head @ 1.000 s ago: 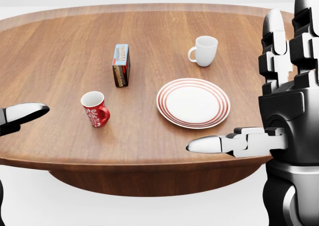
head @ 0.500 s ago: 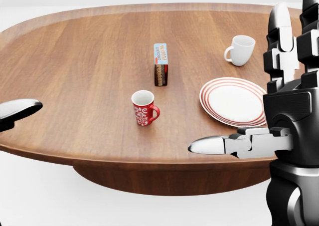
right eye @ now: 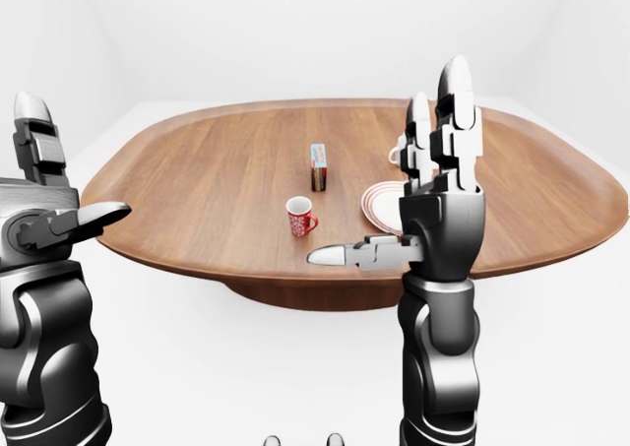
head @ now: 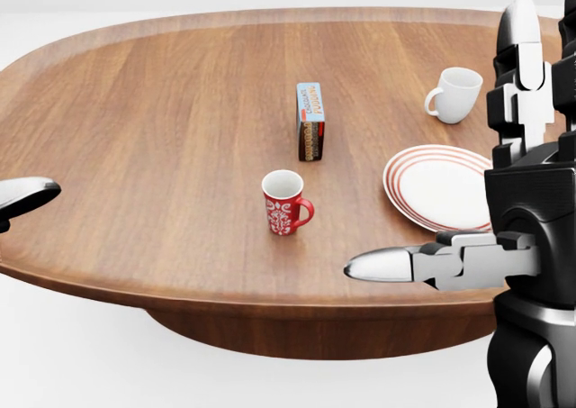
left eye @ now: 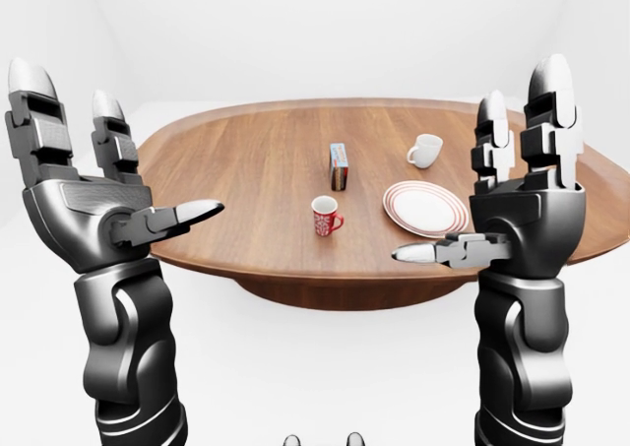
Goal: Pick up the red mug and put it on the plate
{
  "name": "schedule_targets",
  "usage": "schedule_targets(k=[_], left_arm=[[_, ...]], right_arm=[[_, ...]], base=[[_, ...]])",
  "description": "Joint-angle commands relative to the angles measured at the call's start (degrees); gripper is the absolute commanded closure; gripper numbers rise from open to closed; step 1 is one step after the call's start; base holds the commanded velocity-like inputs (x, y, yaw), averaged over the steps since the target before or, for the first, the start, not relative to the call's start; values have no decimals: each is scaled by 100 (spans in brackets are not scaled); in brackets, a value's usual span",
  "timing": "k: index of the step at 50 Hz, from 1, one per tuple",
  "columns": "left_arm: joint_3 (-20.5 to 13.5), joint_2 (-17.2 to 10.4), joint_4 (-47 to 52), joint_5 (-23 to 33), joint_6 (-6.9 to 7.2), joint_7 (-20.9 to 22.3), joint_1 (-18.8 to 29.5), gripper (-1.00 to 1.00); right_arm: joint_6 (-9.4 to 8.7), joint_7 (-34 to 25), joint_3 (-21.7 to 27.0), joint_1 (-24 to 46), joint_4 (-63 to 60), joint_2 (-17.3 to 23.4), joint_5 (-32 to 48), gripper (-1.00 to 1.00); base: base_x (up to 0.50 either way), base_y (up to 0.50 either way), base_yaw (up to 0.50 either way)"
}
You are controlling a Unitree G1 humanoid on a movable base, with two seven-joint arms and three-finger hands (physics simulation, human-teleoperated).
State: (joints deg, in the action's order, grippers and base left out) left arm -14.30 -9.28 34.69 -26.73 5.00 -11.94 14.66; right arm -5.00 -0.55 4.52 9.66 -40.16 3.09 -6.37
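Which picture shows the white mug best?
The head view: the white mug is biggest there, handle and all. In the left-eye view it is small but whole; in the right-eye view the right hand hides most of it.

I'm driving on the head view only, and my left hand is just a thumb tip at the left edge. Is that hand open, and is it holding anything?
Observer: The left-eye view shows the left hand open and empty, fingers pointing up.
Operator: Is it near the mug?
Observer: No. It sits at the table's left rim, well left of the red mug.
Operator: My top edge crops the right hand's fingers.
Observer: The right hand is open too, fingers upright, holding nothing.
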Motion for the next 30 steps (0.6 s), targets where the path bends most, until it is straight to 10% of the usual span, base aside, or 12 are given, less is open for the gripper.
schedule_targets(k=[1, 30], left_arm=[[-12, -14, -35, -36, 0, 0, 17, -95], [-53, -36, -97, -37, 0, 5, -4, -95]], right_arm=[[0, -42, 15, 28, -112, 16, -53, -100], [0, -128, -96, 94, -141, -3, 34, -100]], base=[[50, 0, 0], [50, 0, 0]])
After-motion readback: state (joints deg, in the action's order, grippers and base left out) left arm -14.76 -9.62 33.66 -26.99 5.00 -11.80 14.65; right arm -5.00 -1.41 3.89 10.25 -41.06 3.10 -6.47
